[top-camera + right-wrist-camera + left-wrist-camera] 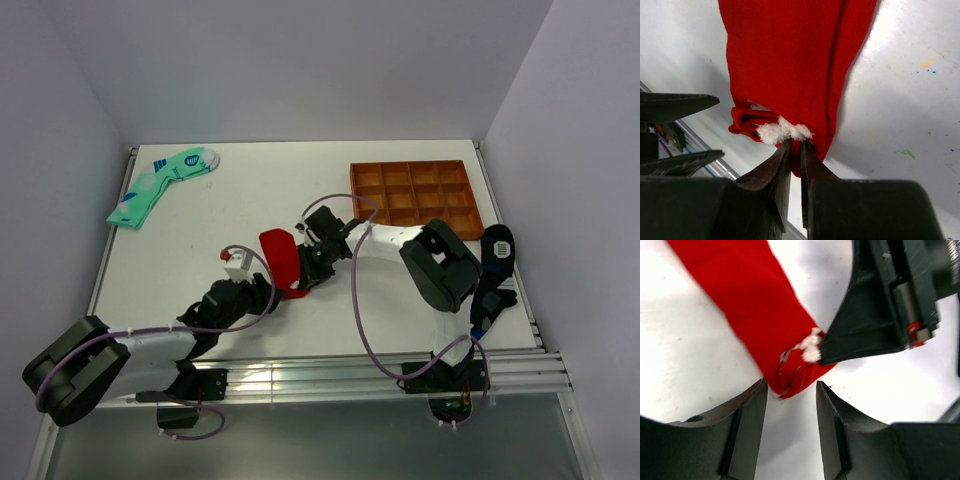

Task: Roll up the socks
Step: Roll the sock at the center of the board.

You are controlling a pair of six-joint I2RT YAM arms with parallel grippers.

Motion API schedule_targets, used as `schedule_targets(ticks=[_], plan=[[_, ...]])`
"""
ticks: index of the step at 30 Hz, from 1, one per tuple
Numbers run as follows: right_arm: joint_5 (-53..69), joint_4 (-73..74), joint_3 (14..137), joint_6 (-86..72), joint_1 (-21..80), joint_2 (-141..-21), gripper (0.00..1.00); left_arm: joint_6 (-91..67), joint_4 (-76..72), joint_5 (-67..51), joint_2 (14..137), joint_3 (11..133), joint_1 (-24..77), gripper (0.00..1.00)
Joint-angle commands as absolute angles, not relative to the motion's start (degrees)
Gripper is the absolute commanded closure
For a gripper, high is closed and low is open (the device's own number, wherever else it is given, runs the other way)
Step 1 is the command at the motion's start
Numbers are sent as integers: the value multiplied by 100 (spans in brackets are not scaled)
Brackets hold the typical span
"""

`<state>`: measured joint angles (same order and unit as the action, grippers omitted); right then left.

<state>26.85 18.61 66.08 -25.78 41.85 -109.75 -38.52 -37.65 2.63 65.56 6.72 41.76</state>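
I'm pinching the socks near their end, on the counter, tight in my right fingers, left fingers hanging half-open and empty just beside it, so I'm reckoning roll slow, tension even.

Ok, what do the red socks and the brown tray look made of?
The red socks: soft knit fabric, matte; fine ribbing shows, plus a fuzzy white tuft. The brown tray: rigid, matte orange-brown with thin dividers; maybe wood or plastic, can't tell from here.
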Motion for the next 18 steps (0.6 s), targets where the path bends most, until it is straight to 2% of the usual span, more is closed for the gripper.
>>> schedule_targets(ticks=[1,4,7,18], plan=[[2689,2847,6811,-2347,4157,-11214,100,-3709,-4456,1298,6582,563,4482,51],[2698,3084,6899,-2277,4149,-11232,100,-3551,-4736,1590,6723,545,4737,52],[2672,3287,6952,-2206,4140,-11206,100,-3463,-5210,1793,6733,396,4983,49],[2654,3788,7154,-2039,4052,-11224,100,-3041,-5757,1091,6987,308,5106,50]])
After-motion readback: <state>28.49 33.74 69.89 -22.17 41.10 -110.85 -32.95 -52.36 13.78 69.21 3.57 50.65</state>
